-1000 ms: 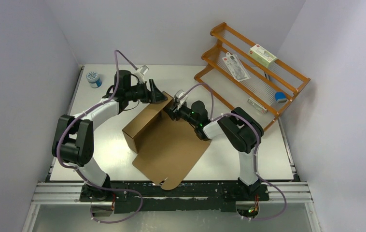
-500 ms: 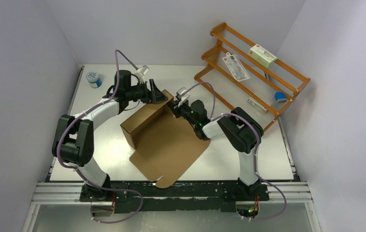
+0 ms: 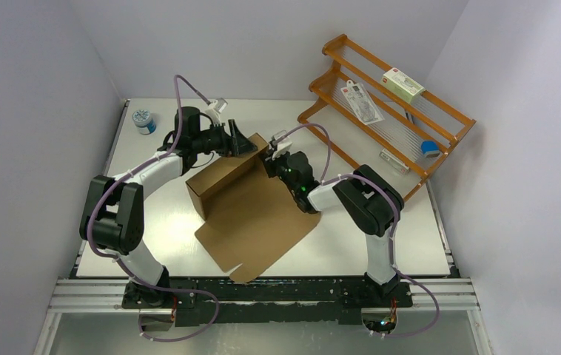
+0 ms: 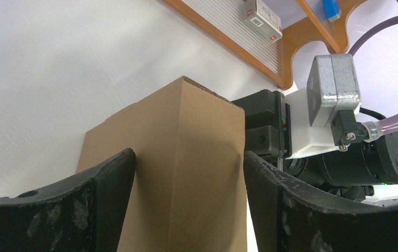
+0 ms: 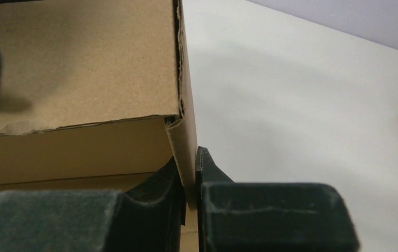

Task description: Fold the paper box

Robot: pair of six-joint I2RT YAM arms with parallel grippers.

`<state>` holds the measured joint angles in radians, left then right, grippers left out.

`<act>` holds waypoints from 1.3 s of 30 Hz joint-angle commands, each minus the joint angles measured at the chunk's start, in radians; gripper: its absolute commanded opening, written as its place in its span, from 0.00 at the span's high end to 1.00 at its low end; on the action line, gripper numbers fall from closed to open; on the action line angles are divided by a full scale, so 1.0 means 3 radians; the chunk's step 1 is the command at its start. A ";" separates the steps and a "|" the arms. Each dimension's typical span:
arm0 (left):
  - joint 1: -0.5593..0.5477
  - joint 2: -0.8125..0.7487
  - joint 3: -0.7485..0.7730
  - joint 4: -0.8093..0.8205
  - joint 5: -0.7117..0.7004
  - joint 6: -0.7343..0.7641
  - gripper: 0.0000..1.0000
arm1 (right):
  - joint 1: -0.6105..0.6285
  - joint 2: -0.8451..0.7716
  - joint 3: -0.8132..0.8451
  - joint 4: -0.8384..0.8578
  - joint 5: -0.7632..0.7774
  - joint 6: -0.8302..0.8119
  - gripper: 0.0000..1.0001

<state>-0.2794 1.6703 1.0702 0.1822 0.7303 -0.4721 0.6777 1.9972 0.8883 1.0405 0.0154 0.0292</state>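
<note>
Brown cardboard fills both sets of jaws. Your right gripper (image 5: 191, 173) is pinching an upright end wall of the paper box (image 5: 81, 68). Your left gripper (image 4: 186, 168) is spread wide and straddles the raised corner; you cannot tell whether it touches. The box lies near the wooden rack (image 3: 381, 111), with its flat lid panel on the side toward your base. The step in hand appears to be erecting the walls. Next, hold this wall vertical and tuck the adjoining flap inward.
</note>
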 commanded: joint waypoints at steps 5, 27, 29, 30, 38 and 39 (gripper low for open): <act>-0.0088 -0.0032 -0.0129 0.0188 0.0439 -0.0251 0.23 | -0.0003 -0.0023 0.0039 0.0041 0.0919 0.0009 0.91; -0.0112 -0.0026 0.0184 -0.0473 -0.0092 0.0181 0.18 | 0.0128 -0.0145 0.0021 -0.0163 0.0865 -0.0009 0.52; -0.0104 -0.0059 0.0253 -0.0549 -0.0255 0.0220 0.16 | 0.0129 -0.0216 0.0002 -0.0283 0.0779 -0.0025 0.47; -0.0099 -0.0070 0.0310 -0.0634 -0.0349 0.0265 0.16 | 0.0129 -0.0249 -0.0007 -0.0353 0.0734 -0.0032 0.45; -0.0096 -0.0312 0.0702 -0.1272 -0.1160 0.0572 0.12 | 0.0124 -0.0662 -0.0245 -0.0833 0.0845 0.0073 0.30; -0.0100 -0.0355 0.0714 -0.1291 -0.1176 0.0586 0.12 | 0.0121 -0.0739 -0.0262 -0.0945 0.0874 0.0133 0.28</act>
<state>-0.3038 1.6451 1.2320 -0.1146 0.4965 -0.3500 0.7177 1.8511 0.8410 0.8627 0.2428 0.0341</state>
